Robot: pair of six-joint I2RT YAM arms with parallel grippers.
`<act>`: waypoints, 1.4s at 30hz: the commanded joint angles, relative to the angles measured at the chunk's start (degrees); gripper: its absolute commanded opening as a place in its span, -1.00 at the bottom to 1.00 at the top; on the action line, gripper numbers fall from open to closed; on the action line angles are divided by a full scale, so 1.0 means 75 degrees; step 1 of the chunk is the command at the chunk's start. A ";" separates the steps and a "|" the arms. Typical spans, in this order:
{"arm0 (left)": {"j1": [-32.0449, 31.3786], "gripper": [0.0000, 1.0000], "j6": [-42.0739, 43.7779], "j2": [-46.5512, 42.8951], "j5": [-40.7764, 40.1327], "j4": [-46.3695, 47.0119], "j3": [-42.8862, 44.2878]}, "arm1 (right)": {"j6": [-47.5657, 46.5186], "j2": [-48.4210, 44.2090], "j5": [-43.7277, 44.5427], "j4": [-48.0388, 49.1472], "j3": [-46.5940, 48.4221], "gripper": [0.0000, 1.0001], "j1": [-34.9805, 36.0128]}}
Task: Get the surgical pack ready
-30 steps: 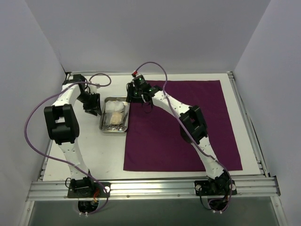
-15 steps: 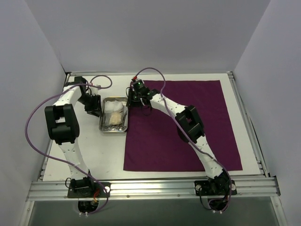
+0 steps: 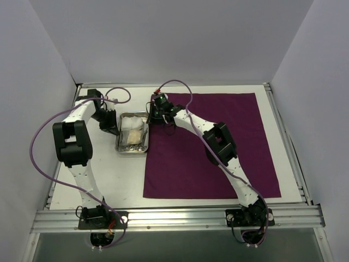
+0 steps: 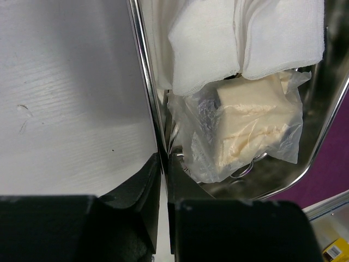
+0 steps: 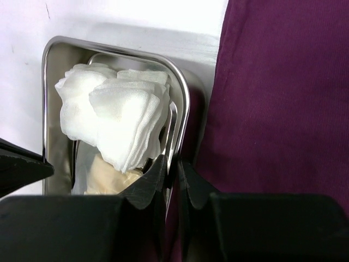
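A small steel tray (image 3: 121,143) stands on the white table just left of the large dark purple cloth (image 3: 218,147). It holds white gauze pads (image 3: 133,124), a clear bag of cream material (image 4: 253,128) and metal instrument rings (image 4: 244,170) under the bag. My left gripper (image 3: 112,129) is shut on the tray's left rim (image 4: 147,98). My right gripper (image 3: 152,118) is shut on the tray's right rim (image 5: 184,103), next to the cloth's edge (image 5: 283,98). The gauze (image 5: 114,114) lies piled at the far end of the tray.
The cloth lies flat over the middle and right of the table. A raised metal frame (image 3: 174,217) runs along the near edge, and white walls stand close on the left, back and right. Purple cables (image 3: 38,147) loop off both arms.
My right gripper has moved a little left and down onto the tray's right rim. My left gripper has edged in against the left rim. The tray has hardly moved.
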 commanded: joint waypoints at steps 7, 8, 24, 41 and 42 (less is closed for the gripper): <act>-0.0066 -0.95 -0.0161 0.0079 0.0372 -0.0001 0.0529 | 0.0806 -0.0139 0.0210 0.0100 -0.0126 -1.00 0.0003; -0.0066 -0.95 -0.0185 0.0080 0.0325 -0.0048 0.0623 | 0.0981 -0.0174 0.0118 0.0147 -0.0126 -1.00 0.0015; -0.0101 -0.95 -0.0091 0.0489 0.0372 -0.0915 0.2042 | 0.1557 -0.0724 -0.0212 0.0136 -0.0056 -1.00 -0.0032; -0.0265 -0.95 -0.0220 0.0794 0.0524 -0.1009 0.2791 | 0.1944 -0.1323 -0.0059 0.0288 -0.0384 -1.00 -0.0020; -0.0276 -0.95 -0.0208 0.0829 0.0512 -0.1044 0.2827 | 0.1979 -0.1276 -0.0082 0.0288 -0.0361 -1.00 -0.0020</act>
